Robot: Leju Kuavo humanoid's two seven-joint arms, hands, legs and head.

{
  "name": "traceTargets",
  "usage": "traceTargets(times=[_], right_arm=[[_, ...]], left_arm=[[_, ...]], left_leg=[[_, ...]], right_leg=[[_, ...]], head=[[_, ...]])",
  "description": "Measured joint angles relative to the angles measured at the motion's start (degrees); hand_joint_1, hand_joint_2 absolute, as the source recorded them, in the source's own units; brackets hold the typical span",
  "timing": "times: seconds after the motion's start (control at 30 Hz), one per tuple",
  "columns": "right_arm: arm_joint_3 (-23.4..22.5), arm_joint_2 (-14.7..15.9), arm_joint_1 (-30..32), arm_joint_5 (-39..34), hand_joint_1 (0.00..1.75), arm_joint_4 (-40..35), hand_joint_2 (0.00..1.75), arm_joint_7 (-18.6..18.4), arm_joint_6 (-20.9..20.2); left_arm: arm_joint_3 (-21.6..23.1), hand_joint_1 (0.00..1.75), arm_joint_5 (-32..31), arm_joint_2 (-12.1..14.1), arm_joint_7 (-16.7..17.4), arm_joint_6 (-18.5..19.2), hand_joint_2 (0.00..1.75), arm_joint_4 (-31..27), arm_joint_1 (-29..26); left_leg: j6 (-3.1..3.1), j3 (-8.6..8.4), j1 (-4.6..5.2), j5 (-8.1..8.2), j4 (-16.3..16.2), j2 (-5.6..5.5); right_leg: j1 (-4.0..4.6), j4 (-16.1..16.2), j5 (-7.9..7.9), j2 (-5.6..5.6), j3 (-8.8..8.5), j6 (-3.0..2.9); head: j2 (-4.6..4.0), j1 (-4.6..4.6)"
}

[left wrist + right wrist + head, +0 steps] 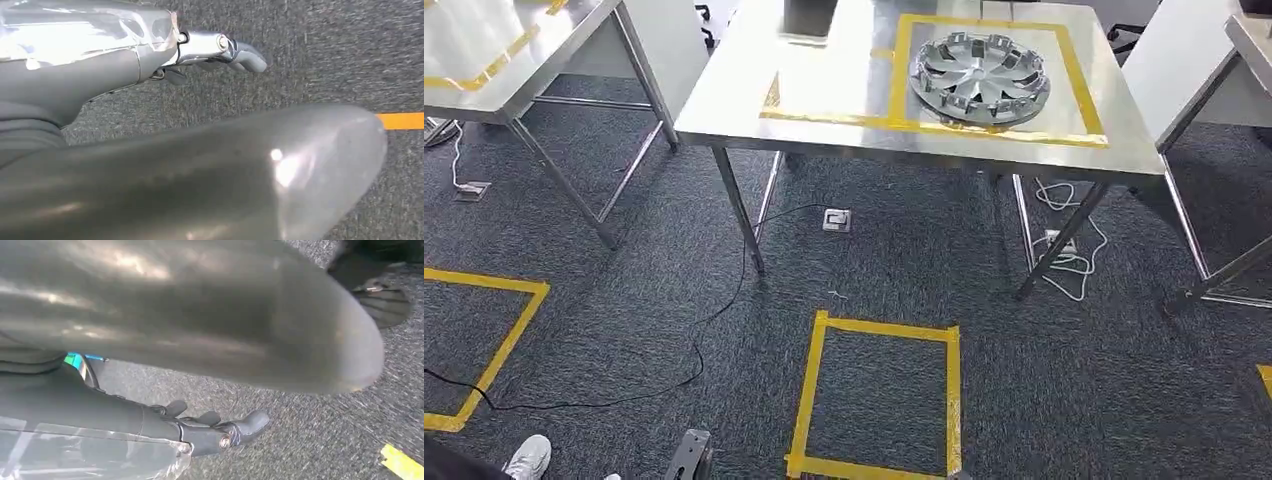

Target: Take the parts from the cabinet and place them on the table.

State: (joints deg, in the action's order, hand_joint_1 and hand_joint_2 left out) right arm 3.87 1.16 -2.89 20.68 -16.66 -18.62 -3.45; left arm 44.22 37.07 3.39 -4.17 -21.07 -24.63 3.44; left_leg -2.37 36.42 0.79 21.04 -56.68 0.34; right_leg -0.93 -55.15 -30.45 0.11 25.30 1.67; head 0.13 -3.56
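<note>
Part: silver wheel cover (980, 78) lies flat inside the yellow tape frame (896, 72) on the far steel table (724, 95), its marked spot | left hand (220, 50) and right hand (220, 432) hang over carpet, fingers loosely apart, holding nothing.

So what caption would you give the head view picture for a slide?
A round silver spoked wheel cover lies inside a yellow tape rectangle on a shiny steel table over dark grey carpet.

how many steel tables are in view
3, possibly more past the frame: the middle steel table holding the silver wheel cover, one at far left, one at far right.
</note>
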Motion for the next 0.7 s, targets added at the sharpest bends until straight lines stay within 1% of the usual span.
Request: traceTargets(times=[0.03,0.07,0.1,0.13,0.17,0.2,0.23,0.27,0.3,0.33,0.37,0.4,0.43,0.47,0.5,0.53,0.57,0.6,0.63,0.67,0.7], right_arm=[[0.13,-0.04,0.18,-0.31,0.00,-0.02,0.00,-0.02,0.11],[0.33,-0.02,0.22,-0.48,0.00,-0.02,0.00,-0.09,0.17],[0.52,0.00,0.24,-0.57,0.00,-0.02,0.00,-0.18,0.20],[0.74,-0.09,0.26,-0.68,0.00,-0.02,1.75,-0.20,0.20],[1.11,-0.11,0.12,-0.87,0.00,-0.06,1.75,-0.20,0.20],[1.35,-0.07,0.13,-1.13,0.00,-0.20,1.75,-0.20,0.20],[1.49,-0.07,0.13,-1.35,0.00,-0.26,1.75,-0.22,0.20],[1.73,-0.07,0.13,-1.57,0.00,-0.33,1.75,-0.26,0.20],[2.05,-0.07,0.15,-1.87,0.00,-0.33,1.75,-0.35,0.20],[2.38,-0.04,0.19,-2.09,0.00,-0.33,1.75,-0.37,0.20],[2.56,-0.04,0.22,-2.43,0.00,-0.33,1.75,-0.39,0.20],[2.75,-0.04,0.27,-2.71,0.00,-0.33,1.75,-0.39,0.28],[2.91,-0.07,0.26,-3.04,0.00,-0.33,1.75,-0.39,0.28],[3.15,-0.07,0.24,-3.36,0.00,-0.37,1.75,-0.39,0.33],[3.37,-0.09,0.20,-3.58,0.00,-0.44,1.75,-0.39,0.42],[3.65,-0.04,0.12,-3.74,0.00,-0.46,1.75,-0.39,0.50],[3.87,-0.02,0.10,-3.78,0.00,-0.48,1.75,-0.39,0.55],[3.98,-0.04,0.16,-3.91,0.00,-0.48,1.75,-0.39,0.59],[4.13,-0.04,0.29,-4.00,0.00,-0.48,1.75,-0.39,0.61],[4.20,0.13,0.37,-4.15,0.00,-0.48,1.75,-0.39,0.63],[4.24,0.11,0.34,-4.26,0.00,-0.50,1.75,-0.39,0.66]], left_arm=[[0.00,0.00,-0.04,0.00,0.04,-0.02,0.00,0.00,-0.04],[0.00,0.00,-0.04,-0.04,0.07,-0.02,0.00,-0.02,-0.03],[0.00,0.00,-0.04,-0.09,0.09,-0.02,0.00,0.00,-0.08],[0.00,0.00,-0.02,0.00,0.09,-0.02,0.00,0.00,-0.17],[0.00,0.00,0.09,0.09,0.07,-0.04,0.00,0.00,-0.26],[0.00,0.00,0.18,0.05,-0.02,-0.04,0.00,0.00,-0.34],[0.00,0.00,0.35,0.07,-0.07,-0.02,0.00,0.00,-0.36],[0.00,0.00,0.53,0.07,-0.11,-0.04,0.00,0.00,-0.38],[0.00,0.00,0.57,0.07,-0.18,-0.04,0.00,0.00,-0.46],[0.00,0.00,0.57,0.07,-0.22,-0.07,0.00,0.00,-0.52],[0.00,0.00,0.57,0.09,-0.22,-0.11,0.00,0.00,-0.56],[0.00,0.00,0.57,0.09,-0.22,-0.17,0.00,0.00,-0.55],[0.00,0.00,0.57,0.15,-0.22,-0.20,0.00,-0.02,-0.53],[0.00,0.00,0.57,0.22,-0.20,-0.20,0.00,-0.09,-0.52],[0.00,0.00,0.57,0.35,-0.22,-0.20,0.00,-0.13,-0.46],[0.00,0.00,0.59,0.35,-0.20,-0.18,0.00,-0.15,-0.52],[0.00,0.00,0.66,0.37,-0.20,-0.20,0.00,-0.15,-0.63],[0.00,0.00,0.68,0.44,-0.20,-0.20,0.00,-0.15,-0.63],[0.00,0.00,0.68,0.46,-0.20,-0.20,0.00,-0.20,-0.59],[0.00,0.00,0.70,0.44,-0.20,-0.20,0.00,-0.24,-0.50],[0.00,0.00,0.70,0.46,-0.22,-0.20,0.00,-0.28,-0.42]], left_leg=[[0.30,-0.06,-0.01,-0.48,-0.01,-0.02],[0.65,0.12,-0.20,-0.93,0.06,-0.05],[1.07,0.19,-0.21,-1.34,0.23,-0.10],[1.33,0.48,-0.38,-1.36,0.06,-0.16],[1.85,0.93,-0.53,0.82,-1.05,-0.36],[2.31,1.83,-0.75,4.60,-4.23,-0.38],[2.76,3.09,-1.03,8.17,-8.82,-0.38],[3.10,4.31,-1.25,10.77,-13.51,-0.37],[3.31,4.93,-1.42,11.92,-17.01,-0.37],[3.38,4.48,-1.54,11.42,-18.24,-0.37],[3.36,2.77,-1.60,9.88,-16.74,-0.36],[3.25,-0.35,-1.62,7.90,-12.64,-0.36],[3.03,-4.26,-1.62,6.38,-6.94,-0.40],[2.67,-7.61,-1.56,6.34,-1.93,-0.58],[2.29,-9.32,-1.16,7.75,1.13,-0.83],[1.97,-8.98,-0.91,7.37,0.84,-0.80],[1.66,-8.68,-0.66,7.20,0.91,-0.76],[1.31,-8.39,-0.48,6.97,0.81,-0.73],[0.40,-8.39,-0.68,6.06,1.58,-0.55],[-0.02,-8.14,-0.91,5.44,1.92,-0.27],[-0.62,-7.50,-0.88,5.00,1.96,-0.33]], right_leg=[[0.00,-0.30,0.30,-0.03,1.16,-0.15],[0.18,-0.61,0.37,0.04,1.35,-0.60],[0.25,-0.55,0.70,0.00,1.52,-1.11],[-0.51,-0.19,1.42,-0.09,1.84,-1.81],[-0.41,-0.22,1.87,-0.22,2.23,-2.14],[-0.43,-0.23,2.41,-0.28,2.76,-2.71],[-0.41,-0.26,2.98,-0.29,3.44,-2.74],[-0.36,-0.32,3.53,-0.30,4.05,-2.70],[-0.33,-0.39,4.10,-0.29,4.59,-2.62],[-0.34,-0.48,4.58,-0.26,5.21,-2.43],[-0.36,-0.63,5.06,-0.24,5.85,-2.29],[-0.43,-0.70,5.37,-0.21,6.41,-2.00],[-0.42,-0.72,5.75,-0.17,6.77,-1.76],[-0.45,-0.72,6.01,-0.18,6.83,-1.63],[-0.21,-0.70,6.47,-0.23,7.22,-0.97],[-0.40,-0.54,6.96,-0.23,7.33,-0.53],[-0.51,-0.53,7.19,-0.21,7.44,-0.25],[-0.62,-0.45,7.54,-0.20,7.58,0.26],[-0.47,-0.43,7.68,-0.21,7.82,0.69],[-0.61,-1.54,6.42,-0.19,8.49,0.31],[-0.57,-4.35,4.01,-0.19,9.83,-0.27]], head=[[0.00,-0.04],[0.00,0.07],[0.00,-0.02],[0.00,0.07],[0.00,0.05],[0.00,-0.15],[0.00,-0.17],[0.00,-0.20],[0.00,-0.17],[0.00,-0.20],[0.00,-0.22],[-0.02,-0.20],[0.00,-0.22],[0.00,-0.22],[0.00,-0.13],[0.00,-0.04],[0.00,-0.17],[0.00,-0.11],[0.00,-0.11],[0.00,-0.04],[0.00,0.19]])
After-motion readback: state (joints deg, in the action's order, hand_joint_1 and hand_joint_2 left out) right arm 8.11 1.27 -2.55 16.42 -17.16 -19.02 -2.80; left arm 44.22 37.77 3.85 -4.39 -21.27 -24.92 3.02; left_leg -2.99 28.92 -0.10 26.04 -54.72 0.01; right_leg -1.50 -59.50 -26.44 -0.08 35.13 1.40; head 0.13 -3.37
